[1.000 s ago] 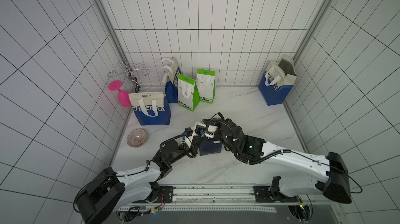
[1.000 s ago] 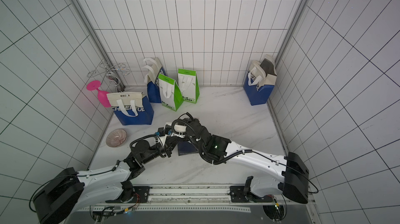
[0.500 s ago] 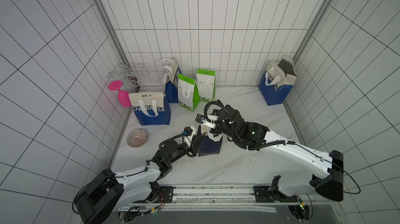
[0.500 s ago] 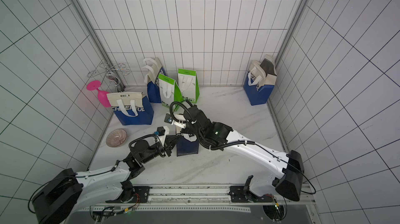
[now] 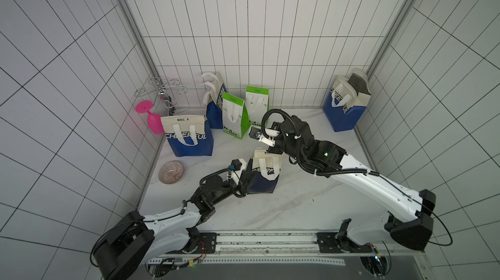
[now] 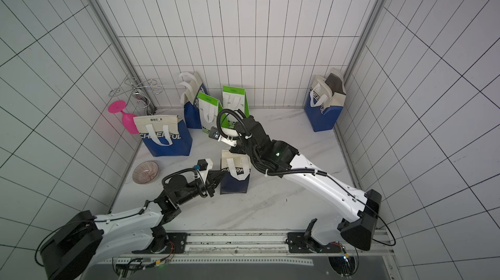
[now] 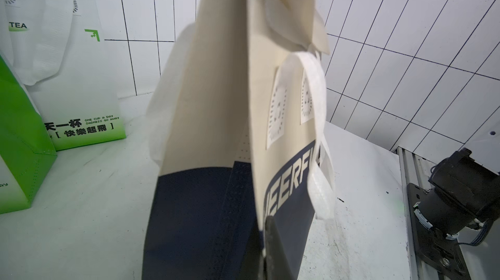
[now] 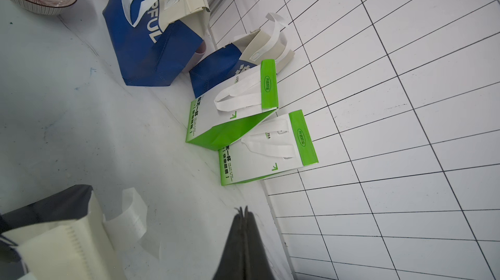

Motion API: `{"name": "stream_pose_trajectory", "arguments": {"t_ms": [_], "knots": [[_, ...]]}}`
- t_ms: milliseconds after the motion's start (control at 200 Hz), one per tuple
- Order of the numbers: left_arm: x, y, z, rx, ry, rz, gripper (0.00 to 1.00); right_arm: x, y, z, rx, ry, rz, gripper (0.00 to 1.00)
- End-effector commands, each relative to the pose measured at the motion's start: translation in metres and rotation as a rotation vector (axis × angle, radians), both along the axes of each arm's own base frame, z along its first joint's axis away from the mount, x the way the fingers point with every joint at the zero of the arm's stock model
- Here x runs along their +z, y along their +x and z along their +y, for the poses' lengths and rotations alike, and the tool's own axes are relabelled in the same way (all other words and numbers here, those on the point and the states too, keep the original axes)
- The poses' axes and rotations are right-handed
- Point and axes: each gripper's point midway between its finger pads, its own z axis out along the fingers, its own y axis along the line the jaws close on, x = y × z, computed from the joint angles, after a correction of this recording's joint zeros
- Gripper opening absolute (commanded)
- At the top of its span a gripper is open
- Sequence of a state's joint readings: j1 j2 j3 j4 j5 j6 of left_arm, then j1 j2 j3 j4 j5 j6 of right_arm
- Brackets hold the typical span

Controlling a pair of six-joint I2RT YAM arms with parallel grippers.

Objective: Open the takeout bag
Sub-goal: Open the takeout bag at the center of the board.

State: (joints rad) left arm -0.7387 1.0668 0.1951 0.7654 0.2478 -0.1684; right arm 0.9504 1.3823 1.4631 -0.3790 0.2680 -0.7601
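Note:
The takeout bag (image 5: 263, 174) (image 6: 234, 175), small, dark navy below and cream above with white handles, stands upright mid-table in both top views. My left gripper (image 5: 246, 180) (image 6: 218, 177) reaches in low from the left and is shut on the bag's side edge. In the left wrist view its fingertips (image 7: 266, 249) pinch the front panel's edge of the takeout bag (image 7: 205, 119), whose sides narrow toward the top. My right gripper (image 5: 272, 151) (image 8: 243, 209) hovers just behind the bag's top, shut on nothing and apart from the bag (image 8: 54, 238).
A large blue bag (image 5: 188, 139), a second blue bag (image 5: 215, 102) and two green-and-white bags (image 5: 234, 115) stand at the back left. Another blue bag (image 5: 345, 105) fills the back right corner. A pink glass (image 5: 151, 119), wire rack (image 5: 162, 92) and striped bowl (image 5: 171, 172) line the left wall.
My right gripper has lifted off the bag and drawn back toward the rear wall. The bag now stands free of it, and the left gripper keeps its grip in place.

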Motion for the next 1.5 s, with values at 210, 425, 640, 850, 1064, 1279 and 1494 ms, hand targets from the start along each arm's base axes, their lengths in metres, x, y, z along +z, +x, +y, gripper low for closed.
{"name": "stream_pose_trajectory", "arguments": {"t_ms": [210, 425, 640, 850, 1064, 1279, 1494], "knots": [[0.011, -0.001, -0.003, -0.01, -0.024, -0.024, 0.0, -0.017, -0.072, -0.005, 0.28, 0.196, -0.005, 0.32], [0.011, -0.001, -0.003, -0.012, -0.024, -0.023, 0.0, -0.052, -0.087, 0.006, 0.323, 0.136, 0.007, 0.35], [0.011, -0.001, -0.003, -0.011, -0.024, -0.024, 0.0, -0.069, -0.08, 0.012, 0.297, 0.085, 0.003, 0.38], [0.012, -0.001, -0.003, -0.013, -0.026, -0.025, 0.0, -0.08, -0.071, 0.015, 0.263, 0.052, 0.001, 0.4], [0.012, -0.001, -0.003, -0.011, -0.024, -0.026, 0.0, -0.09, -0.071, 0.017, 0.263, 0.039, 0.019, 0.39], [0.012, -0.002, -0.003, -0.011, -0.024, -0.026, 0.0, -0.095, -0.065, 0.017, 0.234, 0.021, 0.018, 0.4], [0.013, -0.001, -0.002, -0.006, -0.025, -0.027, 0.0, -0.1, -0.058, 0.02, 0.213, 0.002, 0.007, 0.41]]}}
